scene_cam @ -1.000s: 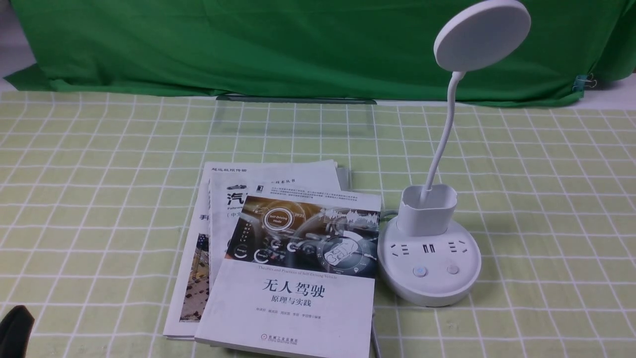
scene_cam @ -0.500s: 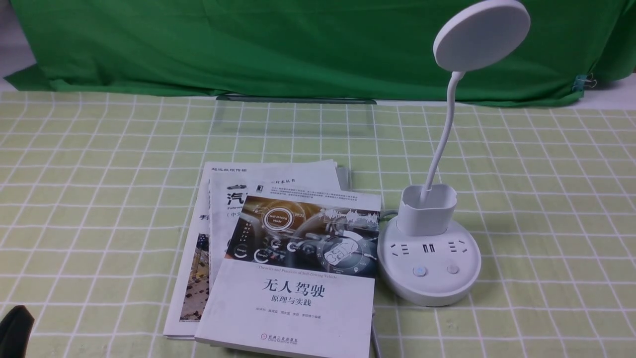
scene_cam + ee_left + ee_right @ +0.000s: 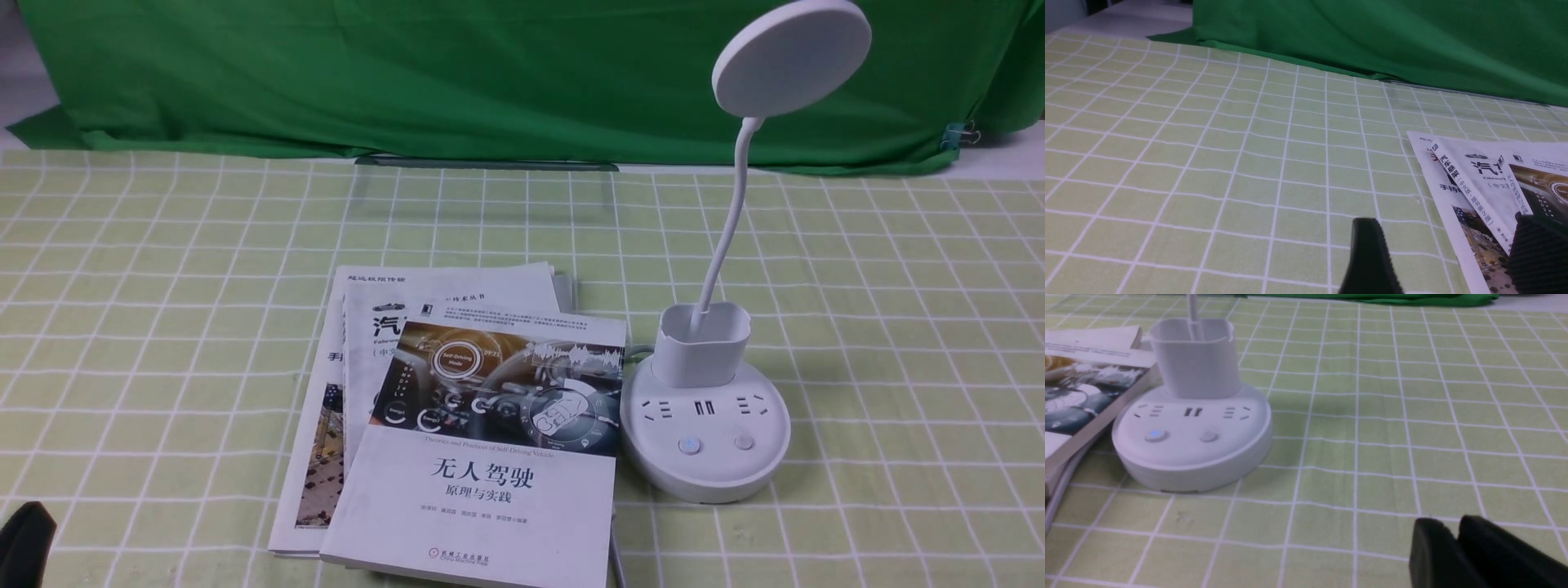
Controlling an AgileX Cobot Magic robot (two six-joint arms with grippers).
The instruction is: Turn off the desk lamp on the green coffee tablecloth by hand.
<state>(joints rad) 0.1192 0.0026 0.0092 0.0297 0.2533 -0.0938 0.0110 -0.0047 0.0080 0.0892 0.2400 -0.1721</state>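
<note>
Dark green backdrop cloth (image 3: 457,73) hangs creased across rear, bottom hem pooling on surface. Binder clip (image 3: 962,135) pinches its right edge. Pale bare surface (image 3: 1008,159) shows beside it. Even, soft lighting.

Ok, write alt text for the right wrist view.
A white desk lamp base with sockets and two buttons, one glowing blue, stands on the green coffee tablecloth. A book lies beside it, and the right gripper, partly open and empty, shows at the near edge.

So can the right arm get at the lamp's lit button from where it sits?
Probably yes: only bare green coffee tablecloth lies between the right gripper and the desk lamp; its lit button is uncovered.
</note>
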